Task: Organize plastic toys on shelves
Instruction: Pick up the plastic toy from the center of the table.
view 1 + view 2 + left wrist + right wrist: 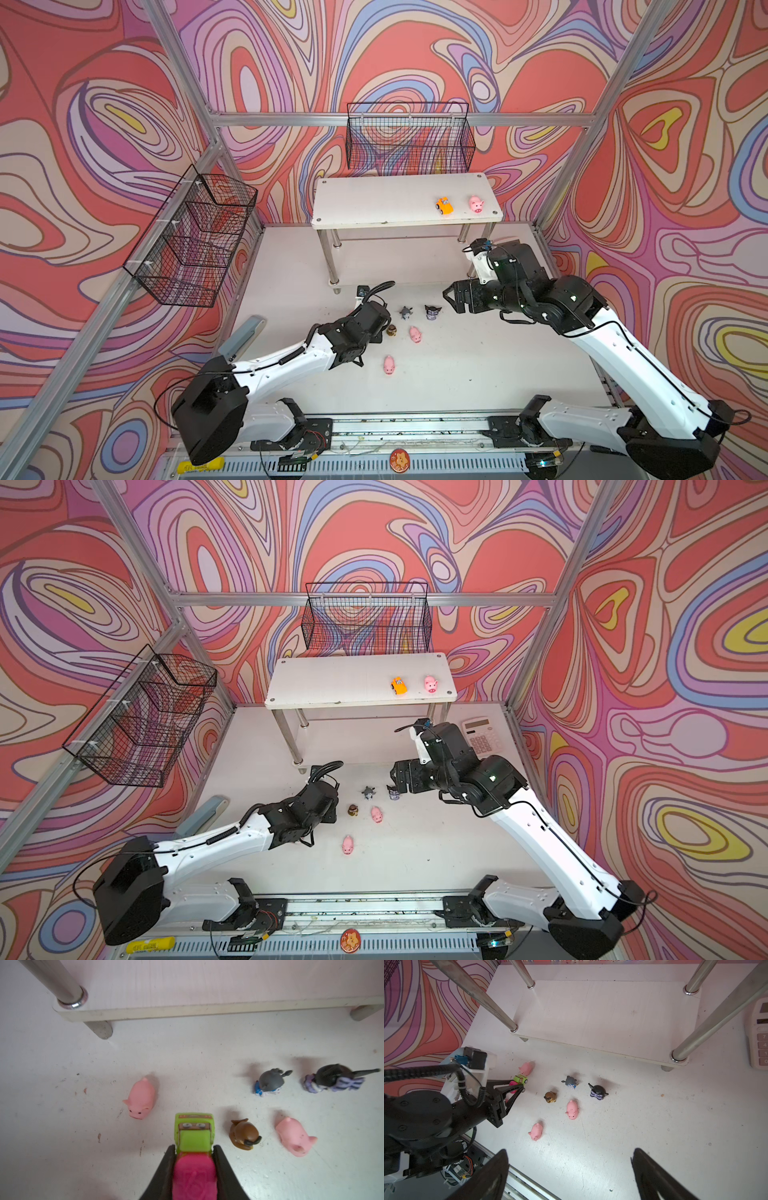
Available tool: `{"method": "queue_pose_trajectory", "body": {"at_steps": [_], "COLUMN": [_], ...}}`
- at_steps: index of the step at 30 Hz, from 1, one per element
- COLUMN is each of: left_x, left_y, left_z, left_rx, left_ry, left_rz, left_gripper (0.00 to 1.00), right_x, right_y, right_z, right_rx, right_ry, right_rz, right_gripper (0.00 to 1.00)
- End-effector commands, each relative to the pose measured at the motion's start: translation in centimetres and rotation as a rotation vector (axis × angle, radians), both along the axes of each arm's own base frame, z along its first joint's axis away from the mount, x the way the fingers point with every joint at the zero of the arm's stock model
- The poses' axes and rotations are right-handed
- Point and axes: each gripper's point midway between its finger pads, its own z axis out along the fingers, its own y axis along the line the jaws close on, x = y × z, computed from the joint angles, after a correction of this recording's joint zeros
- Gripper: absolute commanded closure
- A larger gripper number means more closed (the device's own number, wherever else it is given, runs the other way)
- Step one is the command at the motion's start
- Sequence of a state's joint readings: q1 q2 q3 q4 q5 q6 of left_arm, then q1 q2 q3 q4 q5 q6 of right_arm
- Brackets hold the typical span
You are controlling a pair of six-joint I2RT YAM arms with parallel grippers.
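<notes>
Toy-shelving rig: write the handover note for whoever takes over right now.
Left gripper: shut on the pink-green car, lifted above the loose toys.
Right gripper: open, empty, above the table.
Done: orange car and one pink pig stand on the top board.
Lower board: no toys seen on it.
Left: shelve the held car, then the three table pigs, brown figurine, grey figurine and dark horned figurine.
</notes>
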State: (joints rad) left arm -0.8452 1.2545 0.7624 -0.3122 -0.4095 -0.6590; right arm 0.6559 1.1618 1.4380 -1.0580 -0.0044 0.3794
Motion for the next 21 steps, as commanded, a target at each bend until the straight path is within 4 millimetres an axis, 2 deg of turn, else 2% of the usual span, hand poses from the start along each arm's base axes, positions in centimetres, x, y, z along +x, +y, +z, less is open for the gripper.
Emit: {"method": "queue_pose_trajectory", "body": {"at_steps": [1, 6, 11, 15, 21], "left_x": [-1.2, -1.8, -1.9, -1.2, 0.6], "left_y": [1.8, 1.7, 2.0, 2.0, 0.6], "left_z": [2.3, 7.3, 12.2, 17.0, 22.7], "left_rx": [0.074, 0.056, 0.039, 0.030, 0.025], "left_ry": [0.002, -0.039, -0.083, -0.137, -0.210], "left_rz": [0.027, 0.009, 0.003, 0.012, 0.016], "left_gripper": [0.74, 0.74, 0.73, 0.73, 0.73], "right_x": [-0.2, -0.6, -0.8, -0.7, -0.8], "right_y": [-0.1, -0.3, -0.7, -0.9, -0.9], "right_z": [0.2, -0.3, 0.2, 1.3, 2.9], "right_rx": [0.012, 0.017, 0.019, 0.017, 0.045], "right_ry": [-0.018, -0.019, -0.038, -0.073, -0.116], "right_rz": [0.001, 0.000, -0.003, 0.002, 0.010], "right_gripper": [0.02, 0.02, 0.02, 0.01, 0.01]}}
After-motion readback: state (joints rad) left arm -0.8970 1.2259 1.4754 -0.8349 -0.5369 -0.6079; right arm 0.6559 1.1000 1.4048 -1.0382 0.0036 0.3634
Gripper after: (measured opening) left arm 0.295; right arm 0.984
